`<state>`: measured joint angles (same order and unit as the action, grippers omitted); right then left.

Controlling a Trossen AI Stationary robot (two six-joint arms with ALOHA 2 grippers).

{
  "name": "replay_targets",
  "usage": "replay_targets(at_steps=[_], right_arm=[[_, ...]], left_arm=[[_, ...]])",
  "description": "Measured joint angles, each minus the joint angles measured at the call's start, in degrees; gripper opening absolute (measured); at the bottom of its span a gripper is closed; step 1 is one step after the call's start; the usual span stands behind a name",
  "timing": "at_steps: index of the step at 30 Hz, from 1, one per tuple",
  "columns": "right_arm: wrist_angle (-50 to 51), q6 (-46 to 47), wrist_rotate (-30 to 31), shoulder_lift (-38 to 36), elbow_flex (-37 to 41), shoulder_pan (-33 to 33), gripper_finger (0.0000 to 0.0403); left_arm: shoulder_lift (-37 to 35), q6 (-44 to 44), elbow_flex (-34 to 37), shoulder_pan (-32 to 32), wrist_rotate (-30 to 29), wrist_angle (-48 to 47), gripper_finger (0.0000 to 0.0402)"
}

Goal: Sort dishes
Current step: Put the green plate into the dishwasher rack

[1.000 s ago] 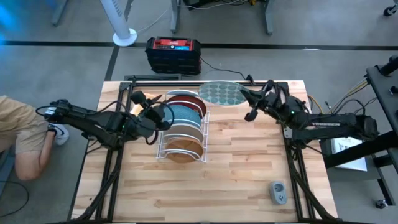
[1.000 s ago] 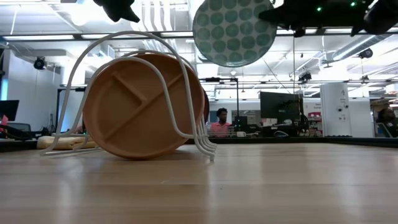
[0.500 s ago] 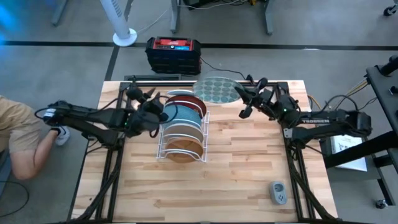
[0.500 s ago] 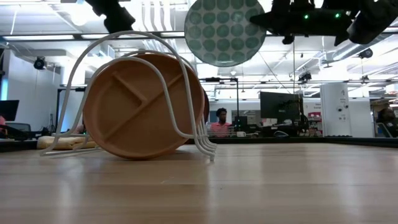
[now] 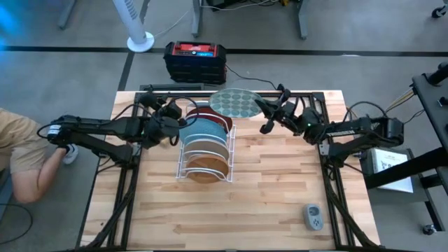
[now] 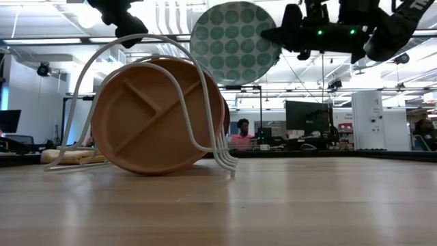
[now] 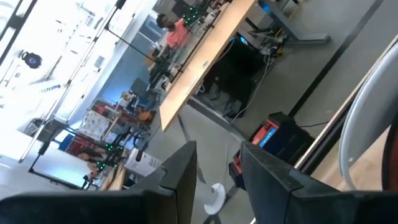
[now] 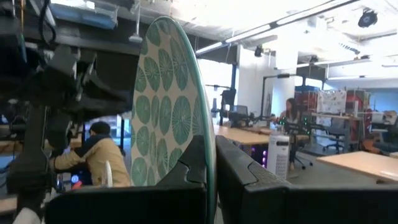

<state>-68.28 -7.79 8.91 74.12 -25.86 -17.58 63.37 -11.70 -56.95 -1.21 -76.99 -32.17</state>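
Observation:
A white wire rack (image 5: 183, 155) stands mid-table with plates on edge in it: a brown wooden divided plate (image 6: 153, 116) nearest, then an off-white one, a light blue one (image 5: 203, 130) and a red one (image 5: 212, 112) at the far end. My right gripper (image 5: 260, 110) is shut on a pale plate with teal dots (image 5: 234, 103), held in the air over the rack's far right corner. My left gripper (image 5: 175, 120) hovers by the rack's left side, slightly open and empty; its fingers (image 7: 180, 171) show a narrow gap. My right gripper pinches the pale plate's rim (image 8: 208, 155) on the side toward the table's right, one finger on each face. The fingers (image 6: 283, 31) come about level from the table's right. The plate (image 6: 232, 42) is lifted clear and stands tilted on edge, its dotted face toward the near edge.
A red and black box (image 5: 196, 59) sits beyond the table's far edge. A small grey device (image 5: 313, 217) lies near the table's near right corner. A person (image 5: 21, 157) crouches left of the table. Bare wood (image 5: 231, 210) spans the near half.
My right gripper has carried the pale plate toward the table's left and slightly down, closer to the rack's far end. My left gripper has drawn back from the rack toward the table's left and far edge.

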Motion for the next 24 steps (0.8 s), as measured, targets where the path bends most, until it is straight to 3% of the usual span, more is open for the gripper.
replay_targets(at_steps=[24], right_arm=[[0.24, 2.67, 0.06, 7.13, -2.69, 0.07, 0.0]], left_arm=[[0.0, 1.06, 0.0, 0.08, 0.04, 0.01, 0.0113]])
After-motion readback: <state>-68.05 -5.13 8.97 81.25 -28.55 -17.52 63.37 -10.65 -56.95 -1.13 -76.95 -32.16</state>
